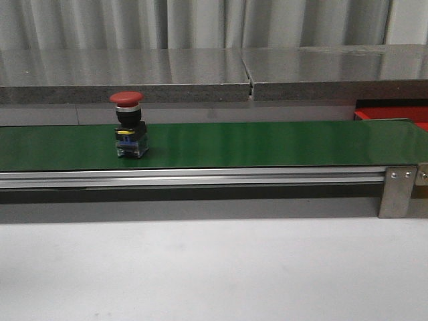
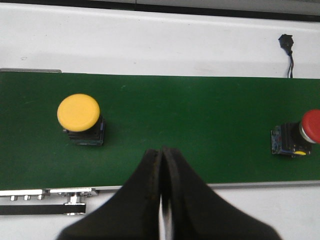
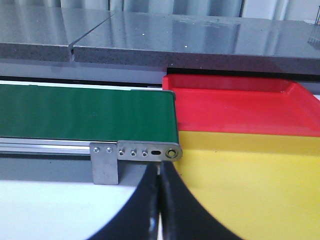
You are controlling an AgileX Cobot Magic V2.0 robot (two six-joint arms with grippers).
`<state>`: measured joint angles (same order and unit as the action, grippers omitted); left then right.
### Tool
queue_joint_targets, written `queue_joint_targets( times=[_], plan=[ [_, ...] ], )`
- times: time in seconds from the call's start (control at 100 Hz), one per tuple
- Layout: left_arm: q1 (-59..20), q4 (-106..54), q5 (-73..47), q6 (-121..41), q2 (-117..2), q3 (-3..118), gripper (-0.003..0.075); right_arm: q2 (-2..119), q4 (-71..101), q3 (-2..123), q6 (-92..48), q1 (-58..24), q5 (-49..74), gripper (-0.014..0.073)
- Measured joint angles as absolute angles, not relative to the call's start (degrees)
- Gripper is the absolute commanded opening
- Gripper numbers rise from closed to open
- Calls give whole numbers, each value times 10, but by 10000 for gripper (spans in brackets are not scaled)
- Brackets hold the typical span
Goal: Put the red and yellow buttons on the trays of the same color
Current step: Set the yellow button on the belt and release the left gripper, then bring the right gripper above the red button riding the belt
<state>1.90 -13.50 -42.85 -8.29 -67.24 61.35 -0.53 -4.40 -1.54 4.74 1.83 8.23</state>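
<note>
A red button (image 1: 128, 124) with a red mushroom cap stands upright on the green conveyor belt (image 1: 267, 144) at the left in the front view. In the left wrist view it shows at the picture's edge, red button (image 2: 300, 136), and a yellow button (image 2: 80, 118) stands on the belt (image 2: 190, 120) too. My left gripper (image 2: 162, 151) hangs shut and empty above the belt's near edge, between the two buttons. My right gripper (image 3: 160, 167) is shut and empty near the belt's right end. The red tray (image 3: 240, 110) and yellow tray (image 3: 260, 180) lie beyond that end.
A grey stone counter (image 1: 200, 73) runs behind the belt. The belt has an aluminium side rail (image 1: 187, 177) with a metal bracket (image 1: 397, 190) at its right end. A white table top (image 1: 214, 274) lies in front. A small black plug with a cable (image 2: 286, 45) lies past the belt.
</note>
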Motion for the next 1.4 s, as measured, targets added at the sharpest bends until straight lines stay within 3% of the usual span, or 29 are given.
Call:
queue_joint_targets(
  times=[0.47,0.75,0.9,1.4],
  plan=[
    [11,-135,-377,-84,-430,382,-19,-5,-44,-15,47,18,80,-67],
    [11,-135,-377,-84,-317,324,-19,-5,-44,-15,47,18,39,-67],
    [11,-135,-377,-84,-304,323,-19,-2,-44,16,47,18,92,-67],
    [11,-135,-377,-84,-304,323,-19,251,-44,233,38,11,216,-67]
  ],
)
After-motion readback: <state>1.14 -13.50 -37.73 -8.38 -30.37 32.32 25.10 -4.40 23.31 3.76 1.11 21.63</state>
